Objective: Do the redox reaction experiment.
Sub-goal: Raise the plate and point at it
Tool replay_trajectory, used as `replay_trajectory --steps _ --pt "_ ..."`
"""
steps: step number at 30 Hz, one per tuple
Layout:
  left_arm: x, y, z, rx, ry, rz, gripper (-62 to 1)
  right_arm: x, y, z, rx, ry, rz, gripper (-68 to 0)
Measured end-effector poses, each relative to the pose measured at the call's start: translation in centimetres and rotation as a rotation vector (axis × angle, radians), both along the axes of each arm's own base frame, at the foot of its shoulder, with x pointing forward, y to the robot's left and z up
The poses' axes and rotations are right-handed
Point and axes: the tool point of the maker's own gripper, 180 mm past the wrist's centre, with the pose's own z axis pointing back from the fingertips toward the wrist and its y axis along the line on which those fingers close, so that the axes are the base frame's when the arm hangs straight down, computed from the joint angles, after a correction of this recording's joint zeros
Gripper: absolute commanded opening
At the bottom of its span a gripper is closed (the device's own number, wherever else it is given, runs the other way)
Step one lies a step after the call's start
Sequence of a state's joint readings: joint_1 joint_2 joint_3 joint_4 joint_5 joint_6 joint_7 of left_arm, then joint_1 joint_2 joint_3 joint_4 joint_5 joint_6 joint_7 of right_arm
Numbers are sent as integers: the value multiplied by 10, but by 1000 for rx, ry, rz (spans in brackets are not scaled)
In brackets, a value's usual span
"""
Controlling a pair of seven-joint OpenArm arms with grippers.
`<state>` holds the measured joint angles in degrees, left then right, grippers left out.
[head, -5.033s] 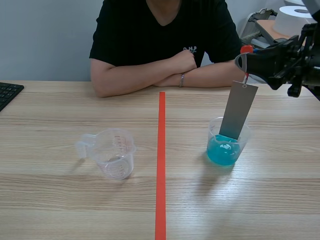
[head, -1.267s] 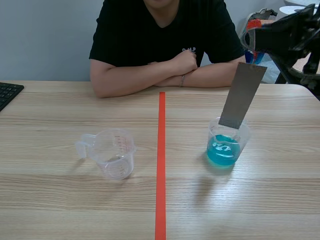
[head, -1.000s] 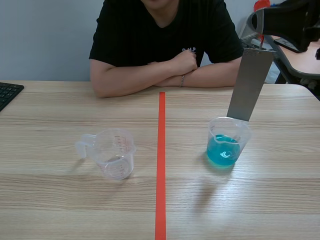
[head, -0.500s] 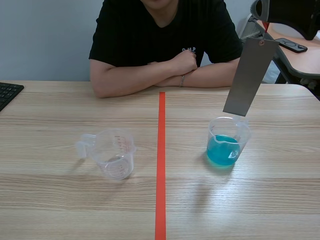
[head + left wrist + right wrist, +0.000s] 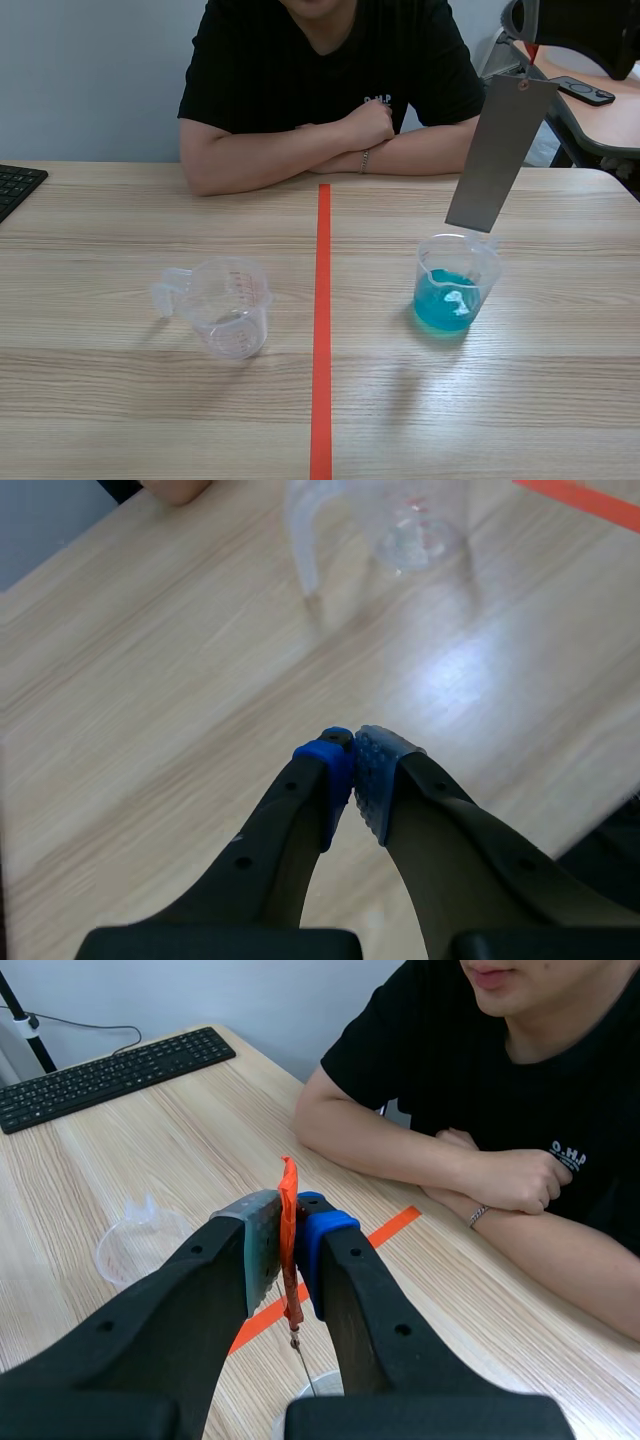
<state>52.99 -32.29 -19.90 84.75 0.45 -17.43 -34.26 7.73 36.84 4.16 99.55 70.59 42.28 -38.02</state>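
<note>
Lifted out of the blue-filled cup (image 5: 455,285), the dull grey strip (image 5: 500,155) hangs, lower edge just above the rim; right gripper (image 5: 287,1245) pinches its orange tag (image 5: 289,1205), left gripper (image 5: 352,765) closed, empty.

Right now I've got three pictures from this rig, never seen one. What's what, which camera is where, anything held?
Two black robot arms work at a wooden table. The wide picture looks out from between them; a person sits opposite, arms folded. The other two come from a camera on each wrist, looking past that arm's fingers. On the table: an empty clear measuring cup, a cup of blue liquid, a red tape line between them, a keyboard at one edge. The right gripper is shut on an orange tab; a grey metal plate hangs from it above that cup, out of the liquid. The left gripper is shut on nothing, above the table near the empty cup.
</note>
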Motion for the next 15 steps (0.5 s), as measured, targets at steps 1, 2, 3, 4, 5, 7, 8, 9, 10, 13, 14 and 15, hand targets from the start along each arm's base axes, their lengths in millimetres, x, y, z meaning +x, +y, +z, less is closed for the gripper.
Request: replay_trajectory --steps 1,2,3,4,5,7,8,9,10,13,14,15 --pt "12 2 5 -6 -9 -6 -569 0 0 0 0 0 0 -660" --pt "24 4 11 -15 -16 -16 -569 0 0 0 0 0 0 -660" --pt "36 4 17 -21 -25 -33 -569 0 0 0 0 0 0 -660" --pt "47 5 25 -22 -39 -51 -569 0 0 0 0 0 0 -660" --pt "59 5 32 -26 -54 -61 -569 0 0 0 0 0 0 -660" --pt "83 4 50 -46 -91 -80 -569 0 0 0 0 0 0 -660" --pt "93 -1 59 -71 -101 -97 -569 0 0 0 0 0 0 -660" --pt "103 -6 69 -98 -116 -116 -569 0 0 0 0 0 0 -660" --pt "113 -11 78 -122 -134 -134 -569 0 0 0 0 0 0 -660" --pt "140 -29 100 -160 -170 -180 -569 0 0 0 0 0 0 -660" --pt "148 -36 104 -167 -169 -194 -569 0 0 0 0 0 0 -660" --pt "155 -43 107 -161 -168 -210 -569 0 0 0 0 0 0 -660"
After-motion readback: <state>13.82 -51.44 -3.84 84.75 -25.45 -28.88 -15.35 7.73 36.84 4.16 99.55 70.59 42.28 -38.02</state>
